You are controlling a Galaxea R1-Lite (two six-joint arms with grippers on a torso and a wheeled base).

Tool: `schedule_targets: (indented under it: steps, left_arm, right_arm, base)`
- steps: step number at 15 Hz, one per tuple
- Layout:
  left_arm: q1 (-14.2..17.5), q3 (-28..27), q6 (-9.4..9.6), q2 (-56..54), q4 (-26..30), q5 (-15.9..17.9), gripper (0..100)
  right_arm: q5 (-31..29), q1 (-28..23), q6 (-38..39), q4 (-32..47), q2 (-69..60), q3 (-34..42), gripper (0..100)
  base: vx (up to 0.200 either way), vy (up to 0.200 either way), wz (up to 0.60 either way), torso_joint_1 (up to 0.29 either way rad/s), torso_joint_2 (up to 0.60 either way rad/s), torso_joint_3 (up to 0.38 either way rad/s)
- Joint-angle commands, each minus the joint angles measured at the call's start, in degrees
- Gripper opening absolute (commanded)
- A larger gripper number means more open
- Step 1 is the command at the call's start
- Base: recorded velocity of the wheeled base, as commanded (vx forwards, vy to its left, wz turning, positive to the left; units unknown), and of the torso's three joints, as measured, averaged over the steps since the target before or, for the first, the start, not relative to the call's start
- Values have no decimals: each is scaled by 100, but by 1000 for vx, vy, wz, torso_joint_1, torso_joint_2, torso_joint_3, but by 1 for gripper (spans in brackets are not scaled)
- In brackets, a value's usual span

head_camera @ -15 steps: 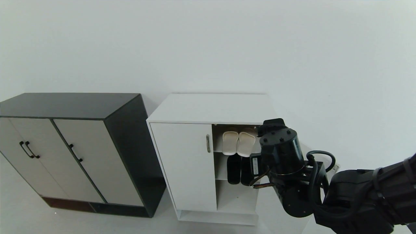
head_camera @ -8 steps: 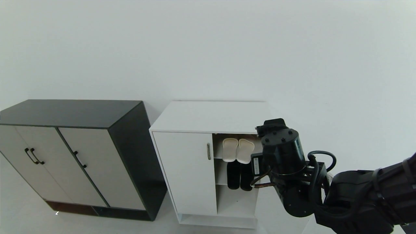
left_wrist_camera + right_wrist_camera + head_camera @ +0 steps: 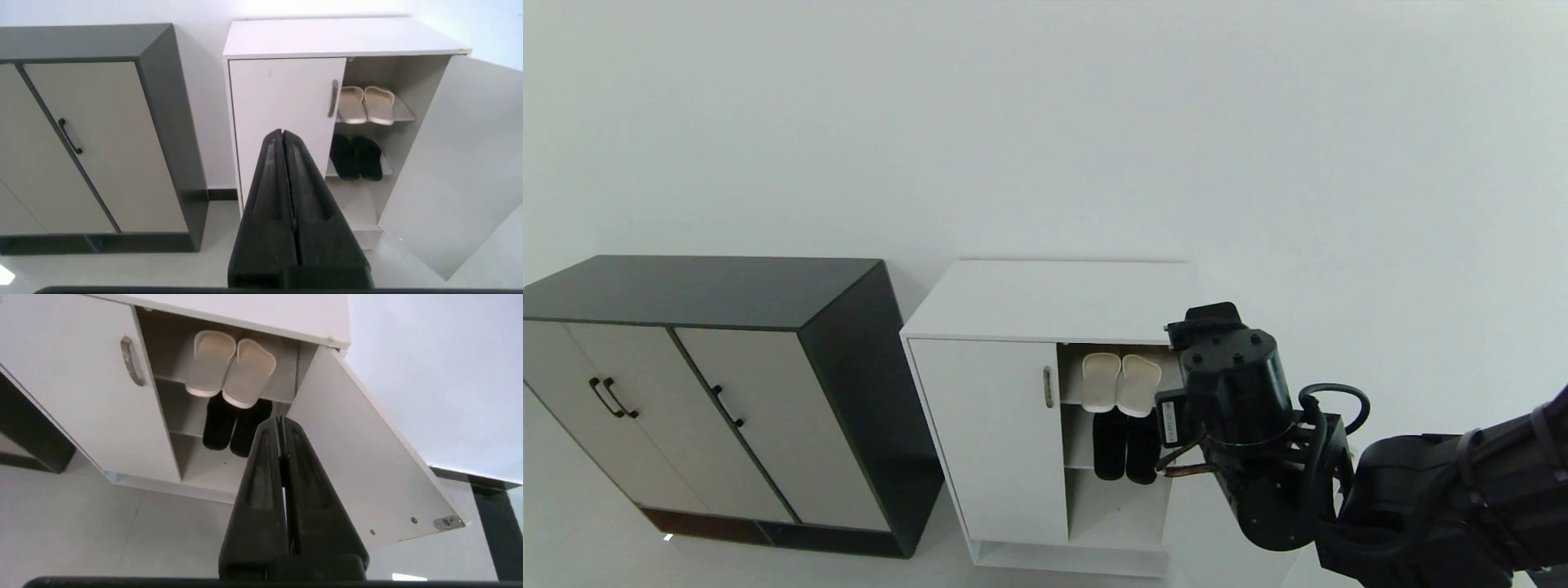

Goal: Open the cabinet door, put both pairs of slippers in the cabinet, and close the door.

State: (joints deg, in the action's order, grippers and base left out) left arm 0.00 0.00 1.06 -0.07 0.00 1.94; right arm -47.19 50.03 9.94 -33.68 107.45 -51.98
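The white cabinet (image 3: 1045, 302) stands against the wall with its left door shut and its right door (image 3: 359, 474) swung open. On the upper shelf lies a pair of white slippers (image 3: 1121, 382), and a pair of black slippers (image 3: 1125, 447) lies on the shelf below. My right gripper (image 3: 282, 420) is shut and empty, hanging in front of the open compartment beside the door's inner face. The right wrist (image 3: 1233, 392) hides the cabinet's right edge in the head view. My left gripper (image 3: 283, 135) is shut and empty, farther back, facing the cabinet front.
A dark cabinet (image 3: 711, 392) with three grey doors and black handles stands close to the white one's left side. A plain wall runs behind both. Pale floor (image 3: 204, 261) lies open in front of them.
The whole head picture has shifted, so the camera moved and both cabinets now sit lower in it. The slippers, the open door and my right arm show no clear move.
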Motion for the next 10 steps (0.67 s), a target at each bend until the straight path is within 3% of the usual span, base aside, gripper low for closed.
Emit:
schedule_targets:
  steps: [1,3,10]
  left_arm:
    - [0,0,-1,7,0,0,0]
    - [0,0,-1,7,0,0,0]
    - [0,0,-1,7,0,0,0]
  right_arm:
    - [-1,-2,-9,-51,13,39,0]
    - [-1,-28,-9,-59,22,39,0]
    - [-1,-231,-9,-139,57,30,0]
  base:
    - [0,0,-600,7,-2,2]
    - [0,0,-600,-2,-5,0]
    - [0,0,0,0,0,0]
